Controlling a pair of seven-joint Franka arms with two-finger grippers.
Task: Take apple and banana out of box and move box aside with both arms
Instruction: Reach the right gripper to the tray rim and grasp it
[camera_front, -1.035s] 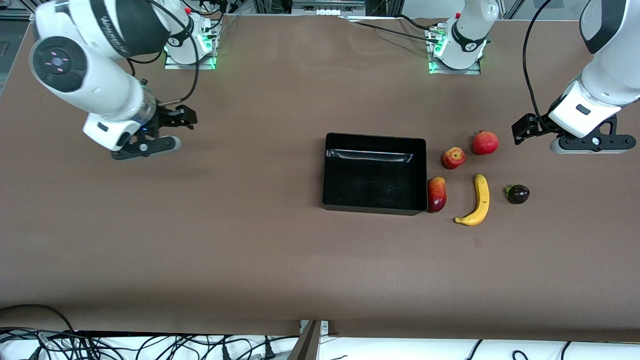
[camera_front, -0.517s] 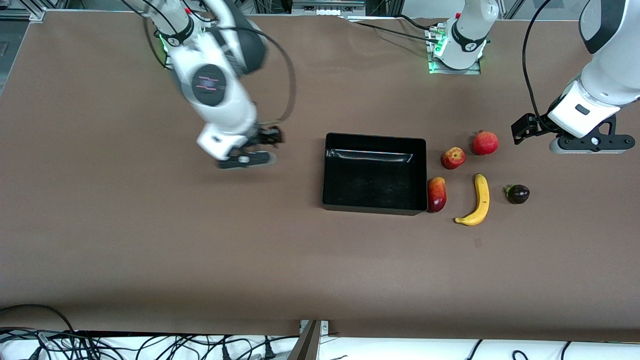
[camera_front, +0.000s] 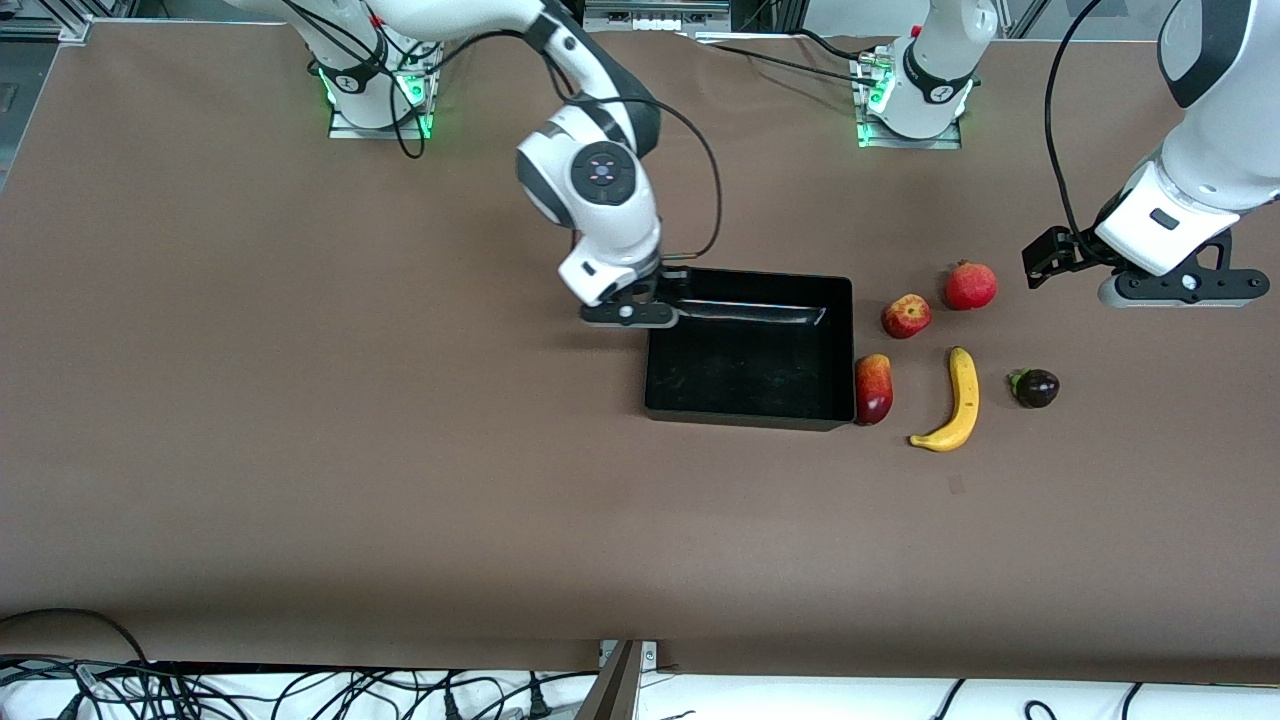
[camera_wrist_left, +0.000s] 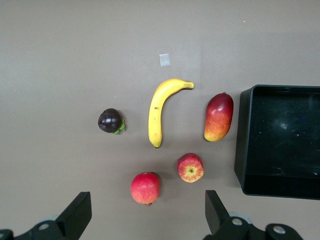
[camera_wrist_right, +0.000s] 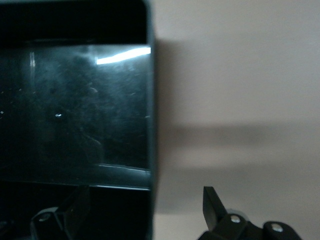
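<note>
The black box lies mid-table, empty. My right gripper is open over the box's corner nearest the right arm's base. In the right wrist view the box's side wall runs between its fingers. The fruits lie beside the box toward the left arm's end: a yellow banana, a small red-yellow apple, a round red fruit, a red-yellow mango against the box wall, and a dark purple fruit. My left gripper waits open and empty beside the round red fruit.
The brown table carries only the box and fruits. A small pale tape mark lies nearer the front camera than the banana. The arm bases stand at the table's back edge; cables hang off its front edge.
My right arm has swung from the right arm's end of the table to the box's corner, gripper now astride its wall. The left arm, box and fruits have not moved.
</note>
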